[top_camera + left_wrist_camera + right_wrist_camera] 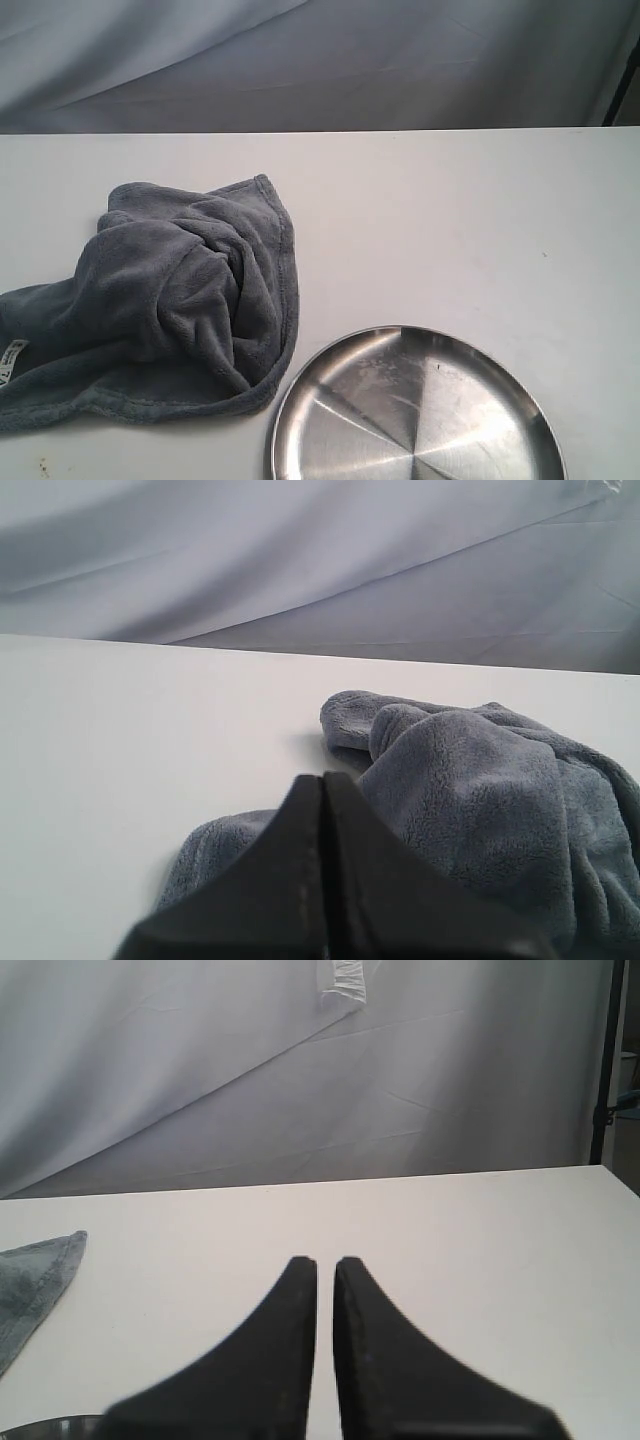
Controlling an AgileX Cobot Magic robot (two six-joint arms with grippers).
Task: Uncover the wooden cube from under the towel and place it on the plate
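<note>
**Towel bunched, cube hidden**

Exterior: the towel (170, 300) lies bunched at left on the table (450, 220), just beside the plate (415, 410). The wooden cube cannot be seen.
Left wrist: the left fingers (322, 782) are pressed together, empty, near the towel.
Right wrist: the right fingers (308, 1268) are all but touching, empty.

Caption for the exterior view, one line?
Bunched grey-blue towel lies beside the empty steel plate on a white table; no cube visible.

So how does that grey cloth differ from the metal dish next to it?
The towel is soft, matte grey-blue and bunched into a lumpy heap; the plate is hard, shiny steel, round and shallow. The towel has a stitched hem and a white tag; the plate shows only scuffs and reflections. Both lie on the white table.
</note>
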